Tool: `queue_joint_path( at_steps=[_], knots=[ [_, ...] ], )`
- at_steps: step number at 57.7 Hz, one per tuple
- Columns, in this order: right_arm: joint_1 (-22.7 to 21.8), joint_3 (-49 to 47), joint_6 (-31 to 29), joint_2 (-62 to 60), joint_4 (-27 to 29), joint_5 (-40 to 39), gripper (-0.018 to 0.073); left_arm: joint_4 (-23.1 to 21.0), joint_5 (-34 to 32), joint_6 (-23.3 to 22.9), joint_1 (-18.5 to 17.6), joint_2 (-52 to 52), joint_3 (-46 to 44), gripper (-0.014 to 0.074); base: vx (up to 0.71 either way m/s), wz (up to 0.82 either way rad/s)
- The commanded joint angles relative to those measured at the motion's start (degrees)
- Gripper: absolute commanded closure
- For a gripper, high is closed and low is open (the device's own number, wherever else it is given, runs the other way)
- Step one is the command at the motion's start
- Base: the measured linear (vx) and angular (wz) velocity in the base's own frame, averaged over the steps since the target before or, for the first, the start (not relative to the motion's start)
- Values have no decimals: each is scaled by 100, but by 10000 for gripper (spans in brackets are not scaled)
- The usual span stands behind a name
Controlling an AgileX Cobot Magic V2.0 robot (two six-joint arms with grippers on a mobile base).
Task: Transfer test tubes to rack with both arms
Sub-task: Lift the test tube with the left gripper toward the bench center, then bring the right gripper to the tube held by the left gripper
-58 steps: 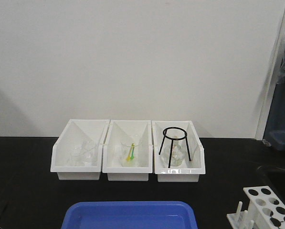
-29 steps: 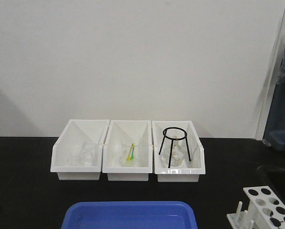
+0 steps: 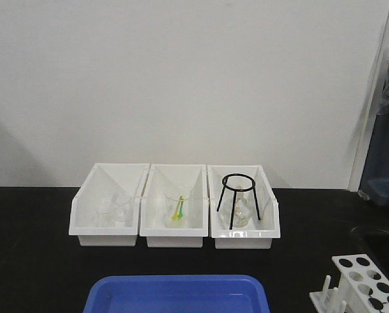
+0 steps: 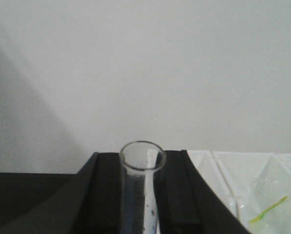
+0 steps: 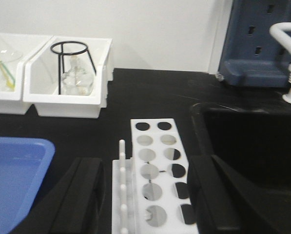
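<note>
Tube now peeks in at front view's left edge, mostly cropped; left jaws grip it, right jaws spread astride rack.

Three bins stand side by side across the middle of the front view, backed against the wall: the left bin, the middle bin and the right bin. A stand sits in the right bin, over a flask. The tray lies before the bins at bottom centre. The rack is at lower right, with the sink to its right. A test tube stands upright, gripped between the fingers of the left gripper. The rack shows between the spread fingers of the right gripper.
</note>
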Motion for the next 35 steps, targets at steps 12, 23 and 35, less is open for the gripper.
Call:
queue_joint_path(
  at_steps=[12, 23, 35],
  knots=[
    [1308, -1513, -365, 1547, 47, 351, 111, 53, -617, -1316, -856, 494, -448, 598, 0, 0],
    [2387, -2456, -448, 2785, 39, 511, 111, 53, -652, -2590, -1325, 1238, -721, 598, 0, 0],
    [3229, -3692, -672, 4013, 48, 1192, 111, 352, -675, -3002, -1746, 2029, -1223, 598, 0, 0]
  ],
)
